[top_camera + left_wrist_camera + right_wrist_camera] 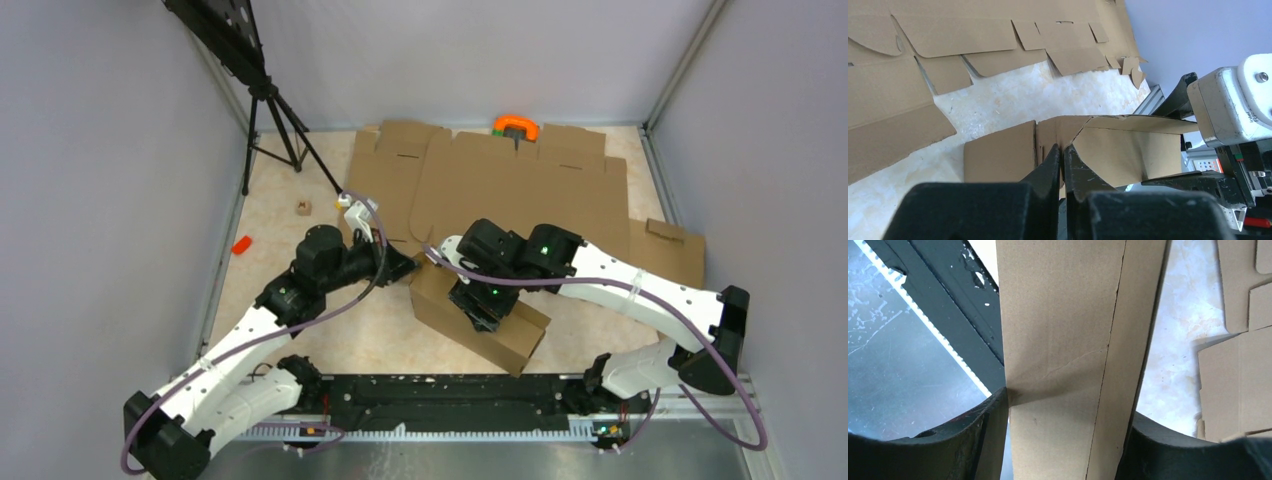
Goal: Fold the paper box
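Clamping the shallow brown cardboard paper box across its width: right hand. Left hand, pinched shut, sits at the box's left end, and the long axis runs rightward from it.

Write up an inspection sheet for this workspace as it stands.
Surface: beige marbled table, its far side covered by cardboard.
Job's things: paper box, partly folded, held up in the right gripper.
Clutter: flat cardboard blanks across the far side; orange clamp at the far edge; small wooden cube and red piece at the left.
Grippers: left gripper shut at the box's end flap, and whether it pinches the flap is unclear; right gripper closed across the box's width.
Cables: purple cables run along both arms; no snag seen.
Surroundings: grey walls; black tripod in the far left corner.
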`<act>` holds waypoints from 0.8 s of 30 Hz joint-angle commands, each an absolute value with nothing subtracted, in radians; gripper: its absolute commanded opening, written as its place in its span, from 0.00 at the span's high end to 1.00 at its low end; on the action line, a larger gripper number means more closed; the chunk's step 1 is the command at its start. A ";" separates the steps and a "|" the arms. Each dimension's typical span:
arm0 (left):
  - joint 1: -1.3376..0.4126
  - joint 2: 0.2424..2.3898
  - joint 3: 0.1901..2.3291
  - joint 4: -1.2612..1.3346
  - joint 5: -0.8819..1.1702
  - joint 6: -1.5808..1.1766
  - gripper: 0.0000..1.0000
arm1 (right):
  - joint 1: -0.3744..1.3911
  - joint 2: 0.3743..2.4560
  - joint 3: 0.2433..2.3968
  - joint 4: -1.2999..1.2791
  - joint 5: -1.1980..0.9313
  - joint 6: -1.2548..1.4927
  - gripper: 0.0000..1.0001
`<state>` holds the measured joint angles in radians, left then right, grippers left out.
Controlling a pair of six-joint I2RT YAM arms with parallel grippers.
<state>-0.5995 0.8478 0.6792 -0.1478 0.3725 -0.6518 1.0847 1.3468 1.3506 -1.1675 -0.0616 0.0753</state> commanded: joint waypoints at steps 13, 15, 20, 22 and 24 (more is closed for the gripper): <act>-0.615 0.865 0.673 -0.392 0.349 -0.590 0.98 | 1.095 1.368 1.388 -1.157 0.037 0.089 0.51; -0.615 0.871 0.678 -0.413 0.335 -0.575 0.98 | 1.094 1.368 1.388 -1.157 0.038 0.089 0.50; -0.615 0.855 0.673 -0.445 0.293 -0.554 1.00 | 1.094 1.367 1.388 -1.160 0.059 0.094 0.50; -0.621 0.855 0.673 -0.452 0.294 -0.548 1.00 | 1.095 1.365 1.389 -1.158 0.084 0.103 0.49; -0.630 0.859 0.673 -0.458 0.298 -0.533 1.00 | 1.095 1.369 1.397 -1.163 0.109 0.110 0.47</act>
<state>-0.6167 0.8394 0.6994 -0.2447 0.3370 -0.5842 1.0927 1.3533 1.3571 -1.1721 -0.0277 0.0792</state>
